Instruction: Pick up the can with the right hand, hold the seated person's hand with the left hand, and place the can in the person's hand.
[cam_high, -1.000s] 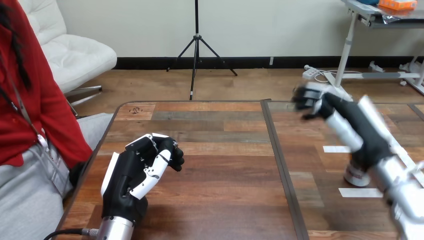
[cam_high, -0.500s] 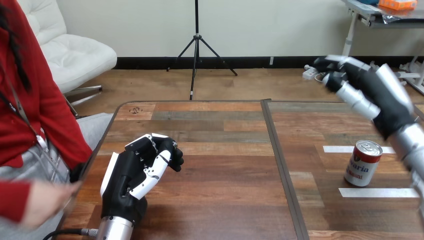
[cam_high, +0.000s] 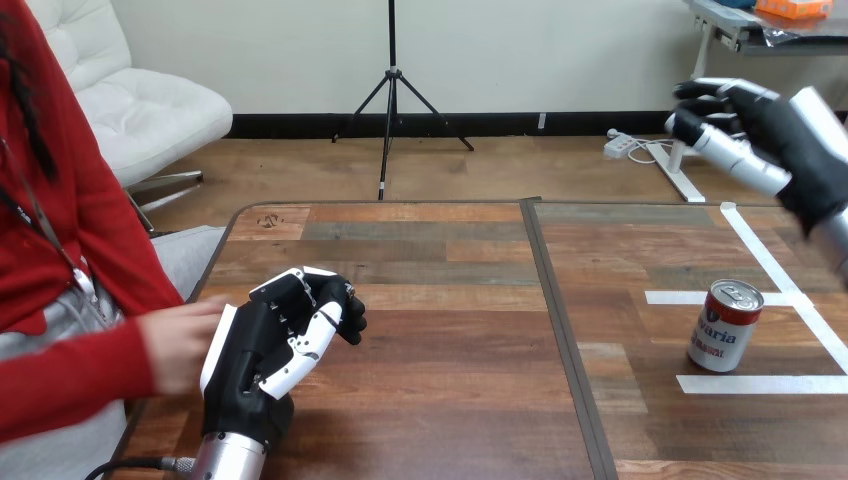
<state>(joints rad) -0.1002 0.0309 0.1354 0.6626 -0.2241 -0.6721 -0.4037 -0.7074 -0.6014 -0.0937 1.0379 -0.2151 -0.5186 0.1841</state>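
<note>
Near left, my left hand (cam_high: 262, 352) is held above the table (cam_high: 440, 400) with its fingers curled on nothing, and the person's hand (cam_high: 183, 345) is just beside it. Further right, the can (cam_high: 725, 325) stands upright between white tape strips (cam_high: 760, 384). Far right, my right hand (cam_high: 790, 150) hovers with its fingers loosely spread, empty.

The head camera is sitting close above the near edge of the table (cam_high: 450, 330), looking forward and down toward its far edge, framing the left hand (cam_high: 250, 360) near-left and the right hand (cam_high: 780, 140) far-right.
</note>
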